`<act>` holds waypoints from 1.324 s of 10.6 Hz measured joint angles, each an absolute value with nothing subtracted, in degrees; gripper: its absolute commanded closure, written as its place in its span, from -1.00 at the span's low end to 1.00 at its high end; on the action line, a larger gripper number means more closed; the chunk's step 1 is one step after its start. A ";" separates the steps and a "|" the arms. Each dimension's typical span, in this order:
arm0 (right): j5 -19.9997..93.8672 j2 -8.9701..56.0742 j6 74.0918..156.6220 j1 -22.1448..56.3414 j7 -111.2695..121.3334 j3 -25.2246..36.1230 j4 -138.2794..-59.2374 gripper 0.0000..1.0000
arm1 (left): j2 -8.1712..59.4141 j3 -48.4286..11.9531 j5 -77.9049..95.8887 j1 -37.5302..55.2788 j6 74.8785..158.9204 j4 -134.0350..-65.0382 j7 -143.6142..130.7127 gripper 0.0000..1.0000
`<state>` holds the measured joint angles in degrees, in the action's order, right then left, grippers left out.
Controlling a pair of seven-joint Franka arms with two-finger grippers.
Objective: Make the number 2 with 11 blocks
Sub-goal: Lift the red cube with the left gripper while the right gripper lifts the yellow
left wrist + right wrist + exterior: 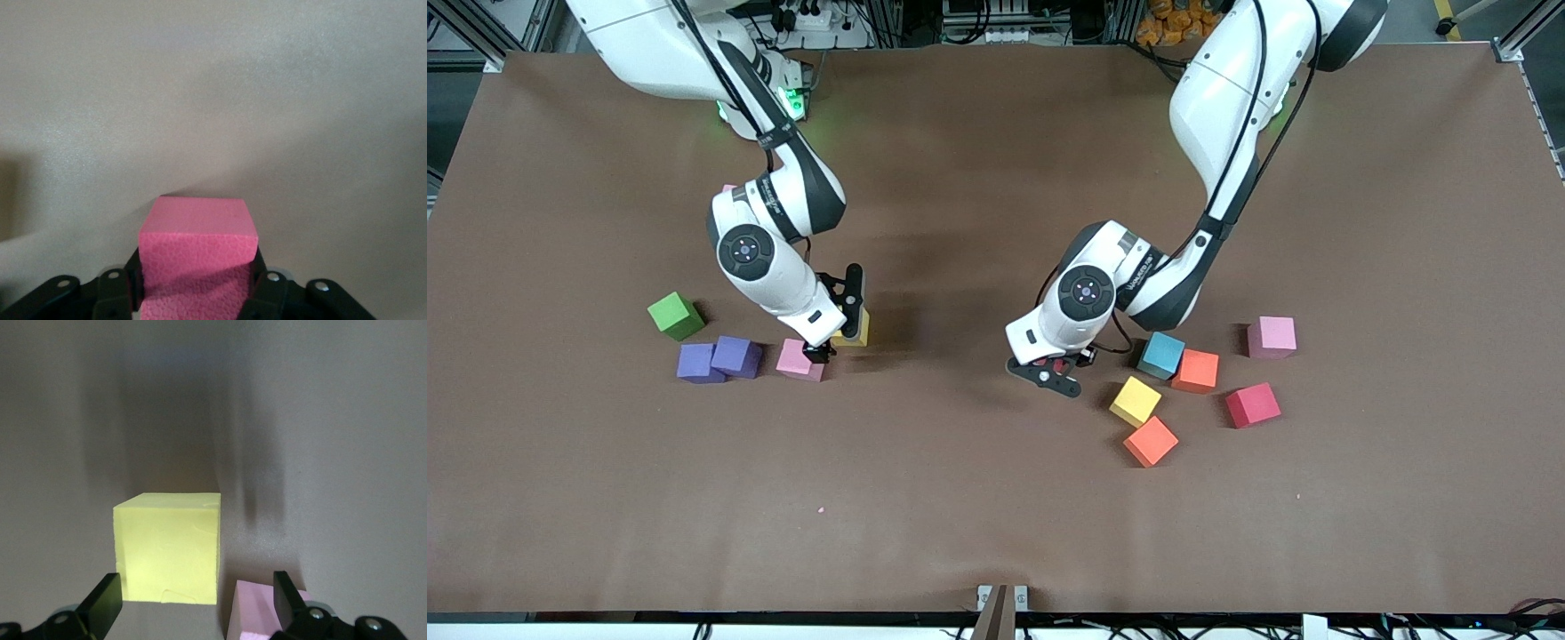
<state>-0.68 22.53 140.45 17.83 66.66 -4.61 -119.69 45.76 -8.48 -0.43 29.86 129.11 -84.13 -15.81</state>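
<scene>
Pink block point(198, 257) clenched in left tool point(197, 293); right tool point(193, 600) spread around yellow block point(168, 547).

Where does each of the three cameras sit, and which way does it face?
Front view: high across the table, facing both arm bases; both arms and the scattered blocks show.
Left wrist view: on the left arm's wrist, looking past the left gripper, shut on a pink block.
Right wrist view: on the right arm's wrist, looking past the open right gripper astride a yellow block, a pale pink block beside it.
Shared: front and right wrist views both show that yellow block.
</scene>
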 measured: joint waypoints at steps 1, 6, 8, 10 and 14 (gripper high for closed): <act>-0.68 22.73 140.62 17.87 67.03 -4.63 -119.84 -1.00 | 45.34 -8.51 -0.44 30.06 127.81 -84.10 -19.91 -0.03; -0.68 22.86 140.86 18.58 67.80 -4.82 -121.00 -1.00 | 38.80 -9.64 -0.47 31.38 121.38 -90.43 -41.79 -0.04; -0.64 22.87 141.80 19.12 67.80 -4.88 -122.09 -1.00 | 30.92 -11.44 0.02 31.25 121.36 -101.11 -44.98 -0.04; -0.63 22.92 144.88 19.47 67.80 -4.96 -124.17 -1.00 | 23.75 -15.06 1.28 31.30 121.55 -109.44 -50.92 -0.05; -0.63 22.97 146.64 19.48 67.80 -4.99 -124.99 -1.00 | 22.07 -22.21 1.36 33.78 136.72 -120.66 -64.72 -0.10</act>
<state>-0.63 22.97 146.64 19.48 67.80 -4.99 -124.99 22.07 -22.21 1.36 33.78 136.72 -120.66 -64.72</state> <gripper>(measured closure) 0.000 0.445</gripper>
